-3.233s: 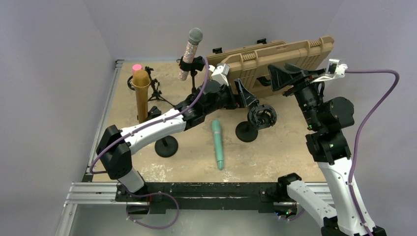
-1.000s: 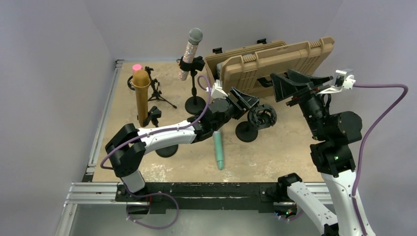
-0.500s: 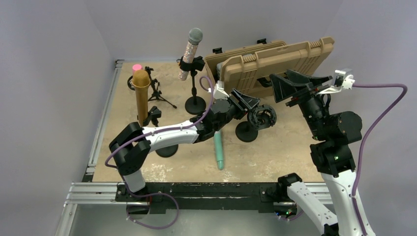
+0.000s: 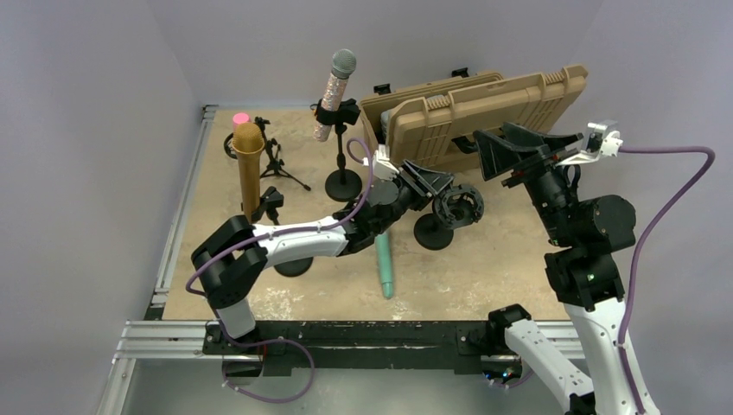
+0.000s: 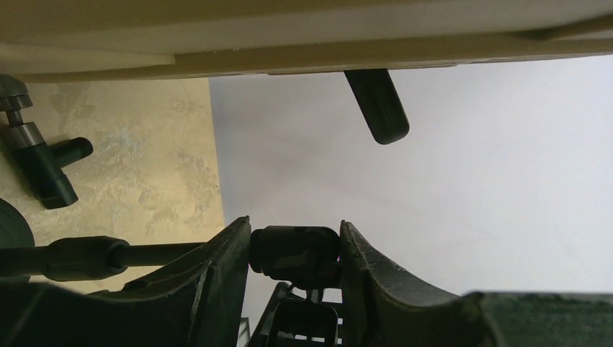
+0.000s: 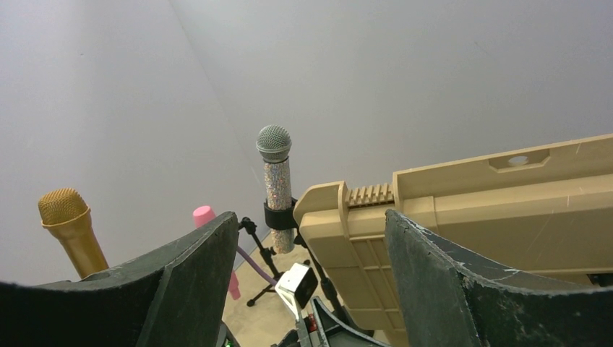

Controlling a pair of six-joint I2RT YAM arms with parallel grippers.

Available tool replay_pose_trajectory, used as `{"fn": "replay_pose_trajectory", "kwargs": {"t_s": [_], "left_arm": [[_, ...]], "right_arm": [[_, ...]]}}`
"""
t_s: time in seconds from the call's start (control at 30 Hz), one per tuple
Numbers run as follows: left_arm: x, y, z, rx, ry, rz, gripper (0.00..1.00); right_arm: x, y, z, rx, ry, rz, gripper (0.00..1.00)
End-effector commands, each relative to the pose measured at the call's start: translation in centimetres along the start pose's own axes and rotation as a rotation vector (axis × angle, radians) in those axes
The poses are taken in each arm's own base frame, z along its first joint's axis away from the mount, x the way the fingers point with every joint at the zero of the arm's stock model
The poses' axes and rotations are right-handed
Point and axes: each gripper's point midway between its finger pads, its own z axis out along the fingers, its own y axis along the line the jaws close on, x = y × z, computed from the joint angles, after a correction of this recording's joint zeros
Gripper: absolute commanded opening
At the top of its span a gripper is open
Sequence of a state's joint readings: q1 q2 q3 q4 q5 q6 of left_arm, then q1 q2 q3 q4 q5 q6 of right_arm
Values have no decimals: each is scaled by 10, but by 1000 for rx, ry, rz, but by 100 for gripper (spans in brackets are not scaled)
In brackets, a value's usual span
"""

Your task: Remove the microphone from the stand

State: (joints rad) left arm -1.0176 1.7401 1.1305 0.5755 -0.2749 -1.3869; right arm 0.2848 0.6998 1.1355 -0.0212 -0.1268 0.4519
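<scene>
The teal microphone (image 4: pixel 383 259) lay flat on the sandy table (image 4: pixel 493 277), pointing from front to back. It was out of any holder. Its far end was under the left arm. Just to its right, but not touching it, stood a short black stand (image 4: pixel 431 233) with a round base. The round clip (image 4: pixel 460 204) on top of this stand had nothing in it. The left gripper (image 5: pixel 294 231) had reached over to that clip. Its two fingers (image 5: pixel 224 267) were pressed on both sides of a small black joint (image 5: pixel 295 256) on the stand, pinching it. The right gripper (image 6: pixel 311 217) was held high in the air, well away from the table, with its fingers spread wide and nothing between them. At the back, a glitter microphone (image 4: pixel 332 99) with a gray head sat tilted in its own tall stand. On the left, a gold microphone (image 4: pixel 249 164) stood up, with a pink one (image 4: pixel 240 118) behind it. A tan case (image 4: pixel 501 104) stood at the back right.
</scene>
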Motion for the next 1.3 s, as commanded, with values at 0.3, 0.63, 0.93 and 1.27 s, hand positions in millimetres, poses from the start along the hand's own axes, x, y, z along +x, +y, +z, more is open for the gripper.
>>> {"fn": "replay_pose_trajectory", "kwargs": {"t_s": [0.3, 0.63, 0.93, 1.27], "left_arm": [[43, 131, -15, -356, 103, 221, 19], [52, 163, -24, -429, 123, 290, 21], [56, 174, -28, -445, 140, 274, 21], [40, 136, -31, -371, 125, 328, 48]], "right_arm": [[0, 4, 2, -35, -14, -21, 73], [2, 3, 2, -39, -14, -21, 73], [-4, 6, 1, -39, -30, -23, 73], [0, 3, 3, -35, -28, -24, 73]]}}
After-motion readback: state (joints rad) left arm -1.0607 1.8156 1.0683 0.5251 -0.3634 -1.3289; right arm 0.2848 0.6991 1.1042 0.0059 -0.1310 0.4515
